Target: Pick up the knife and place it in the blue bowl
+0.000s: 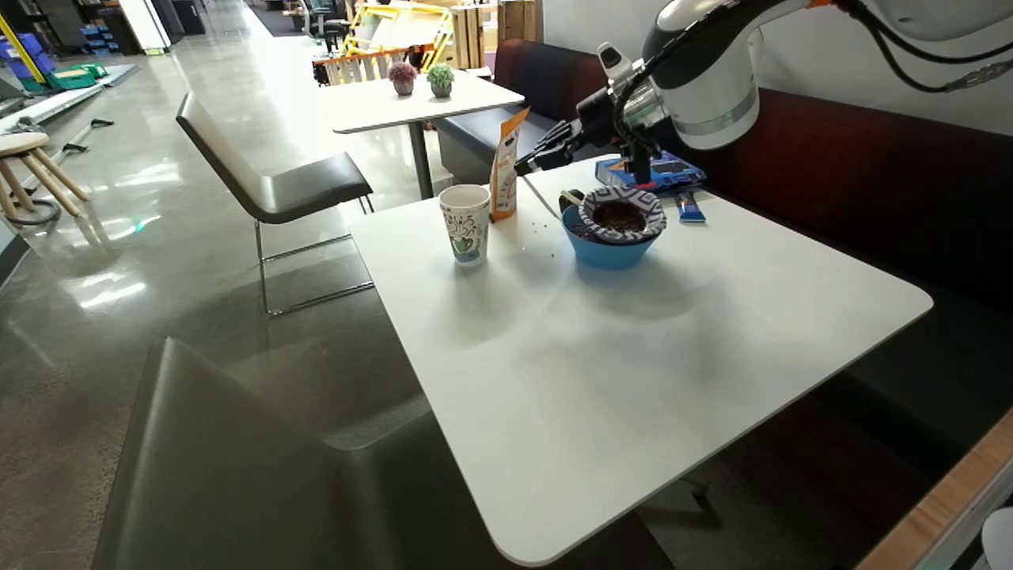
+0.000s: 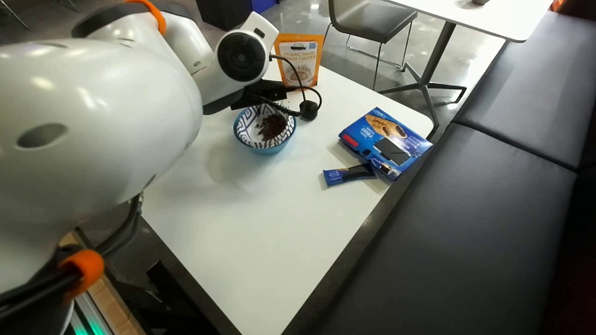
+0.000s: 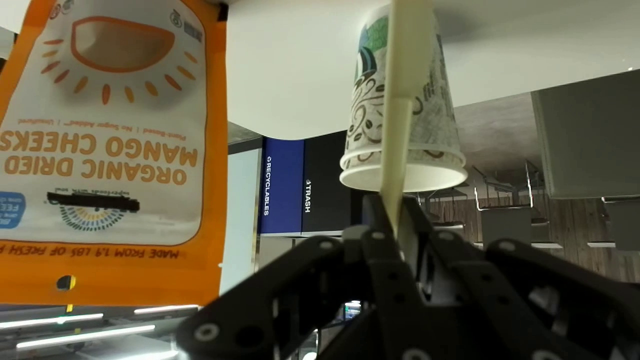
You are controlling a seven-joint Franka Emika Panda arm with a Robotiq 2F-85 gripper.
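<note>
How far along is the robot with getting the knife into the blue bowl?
Already done: the grasp, since the wrist view shows the knife pinched in the gripper.
In hand: carrying it. In an exterior view the knife slants down beside the blue bowl; whether its far end touches the bowl or table is unclear.
Left: bringing the knife over the blue bowl and letting go.
</note>
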